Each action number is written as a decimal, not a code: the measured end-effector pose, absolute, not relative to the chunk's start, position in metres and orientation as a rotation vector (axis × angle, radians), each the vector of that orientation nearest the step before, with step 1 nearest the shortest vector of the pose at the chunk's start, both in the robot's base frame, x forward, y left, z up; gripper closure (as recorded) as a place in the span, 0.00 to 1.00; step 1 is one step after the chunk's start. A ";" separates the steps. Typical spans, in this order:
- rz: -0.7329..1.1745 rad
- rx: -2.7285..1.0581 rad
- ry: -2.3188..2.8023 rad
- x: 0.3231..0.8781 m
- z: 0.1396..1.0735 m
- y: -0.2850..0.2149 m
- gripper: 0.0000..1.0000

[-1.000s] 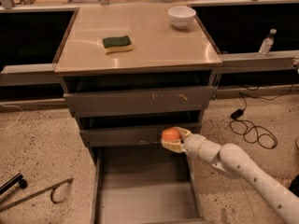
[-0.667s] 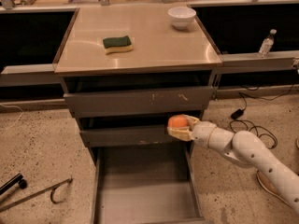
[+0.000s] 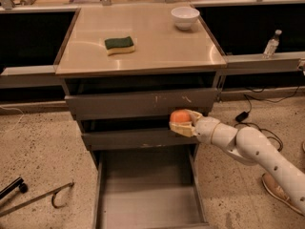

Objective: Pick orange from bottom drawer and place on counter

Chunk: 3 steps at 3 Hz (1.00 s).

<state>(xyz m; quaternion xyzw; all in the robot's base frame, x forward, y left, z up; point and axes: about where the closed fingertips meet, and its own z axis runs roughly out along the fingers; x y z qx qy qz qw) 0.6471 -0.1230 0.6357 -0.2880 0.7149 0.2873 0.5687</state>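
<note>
While my gripper [image 3: 182, 126] is clamped on the orange [image 3: 178, 115] at centre-right of the frame, above the open bottom drawer [image 3: 147, 202] and below the counter [image 3: 147, 49], I judge it light, firm and smooth-skinned, so a grip across its widest part seems safest.

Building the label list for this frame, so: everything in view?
orange: 1, orange, held in gripper, above the open bottom drawer
bottom drawer: 1, grey, pulled open, lowest
upper drawers: 2, grey, slightly open
counter: 1, beige, cabinet top
sponge: 1, green-yellow, counter left
bowl: 1, white, counter back right
bottle: 1, clear, right ledge
cables: dark, floor right
rod: 1, metal, floor left
gripper: 1, beige, shut on orange, by drawer fronts
arm: 1, white, from lower right
</note>
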 end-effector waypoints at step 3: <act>0.859 -0.756 1.372 0.688 0.918 -0.117 1.00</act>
